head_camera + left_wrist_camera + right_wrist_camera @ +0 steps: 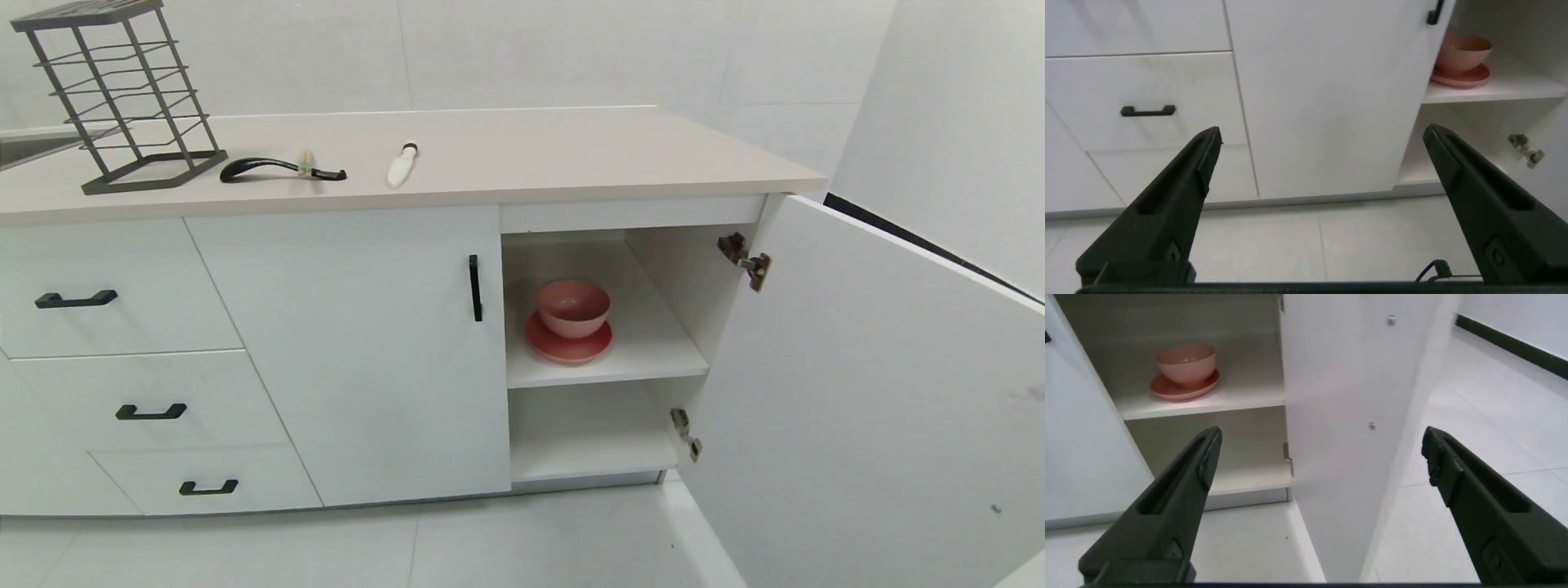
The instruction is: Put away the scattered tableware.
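A pink bowl (573, 307) sits on a red plate (569, 343) on the upper shelf of the open cabinet (653, 351); the same bowl (1462, 52) and plate (1187, 362) appear in both wrist views. On the countertop (531, 155) lie a black ladle (277, 169) and a small white-handled utensil (402, 165). My left gripper (1323, 140) hangs open low in front of the closed cabinet door, holding nothing. My right gripper (1319, 437) is open in front of the swung-out door's edge, also empty.
A dark wire rack (122, 94) stands on the counter's left, next to a sink edge (33, 147). The cabinet door (865, 392) is swung wide open to the right. Three drawers (122, 359) with black handles are at left. The lower shelf (588, 445) is bare.
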### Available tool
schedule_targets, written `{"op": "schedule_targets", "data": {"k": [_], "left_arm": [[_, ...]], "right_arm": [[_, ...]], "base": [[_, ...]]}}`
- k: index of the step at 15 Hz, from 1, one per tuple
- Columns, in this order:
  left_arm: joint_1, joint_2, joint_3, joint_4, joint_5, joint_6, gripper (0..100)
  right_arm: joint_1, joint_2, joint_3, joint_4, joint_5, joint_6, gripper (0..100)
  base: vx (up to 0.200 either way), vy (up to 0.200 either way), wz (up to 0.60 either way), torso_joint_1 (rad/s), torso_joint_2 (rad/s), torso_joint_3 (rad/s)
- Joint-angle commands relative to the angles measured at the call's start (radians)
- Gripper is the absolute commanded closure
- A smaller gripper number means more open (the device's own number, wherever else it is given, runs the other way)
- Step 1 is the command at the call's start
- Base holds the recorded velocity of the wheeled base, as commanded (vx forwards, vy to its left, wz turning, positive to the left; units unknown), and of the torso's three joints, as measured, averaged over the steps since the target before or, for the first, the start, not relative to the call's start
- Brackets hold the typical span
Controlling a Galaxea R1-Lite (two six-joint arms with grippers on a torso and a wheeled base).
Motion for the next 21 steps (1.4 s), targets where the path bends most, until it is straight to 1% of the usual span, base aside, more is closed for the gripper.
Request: {"op": "schedule_targets", "data": {"k": [1, 4, 7, 9, 10, 19, 20, 21], "left_arm": [[0.0, 0.0, 0.0, 0.0, 0.002, 0.0, 0], [0.0, 0.0, 0.0, -0.002, 0.002, -0.001, 0], [0.0, 0.0, 0.0, 0.0, 0.002, 0.005, 0], [0.0, 0.0, 0.0, 0.0, 0.002, 0.0, 0], [0.0, 0.0, 0.0, 0.0, 0.002, 0.0, 0], [0.0, 0.0, 0.0, 0.0, 0.002, -0.001, 0], [0.0, 0.0, 0.0, 0.0, 0.0, -0.001, 0], [0.0, 0.0, 0.0, 0.0, 0.002, -0.001, 0]], "right_arm": [[0.0, 0.001, 0.0, -0.001, 0.0, 0.0, 0], [0.0, 0.001, 0.0, -0.001, 0.001, 0.0, 0], [0.0, 0.001, 0.0, -0.001, 0.001, 0.0, 0], [0.0, 0.001, 0.0, -0.001, 0.001, 0.0, 0], [0.0, 0.001, 0.0, -0.001, 0.001, 0.0, 100], [0.0, 0.001, 0.0, -0.001, 0.0, 0.006, 100], [0.0, 0.001, 0.002, -0.011, -0.002, 0.018, 100], [0.0, 0.001, -0.001, -0.06, -0.002, 0.033, 100]], "base": [[0.0, -0.2, 0.0, 0.012, 0.0, 0.007], [0.0, 0.0, 0.0, 0.0, 0.0, 0.0], [-0.2, 0.0, 0.0, 0.004, 0.0, 0.004], [-0.2, 0.0, 0.0, 0.005, 0.0, 0.002], [-0.2, -0.2, 0.0, -0.002, 0.0, 0.002], [0.0, -0.2, 0.0, 0.003, 0.0, 0.003], [0.0, -0.2, 0.0, 0.002, 0.0, 0.002], [0.0, -0.2, 0.0, 0.002, 0.0, 0.002]]}}
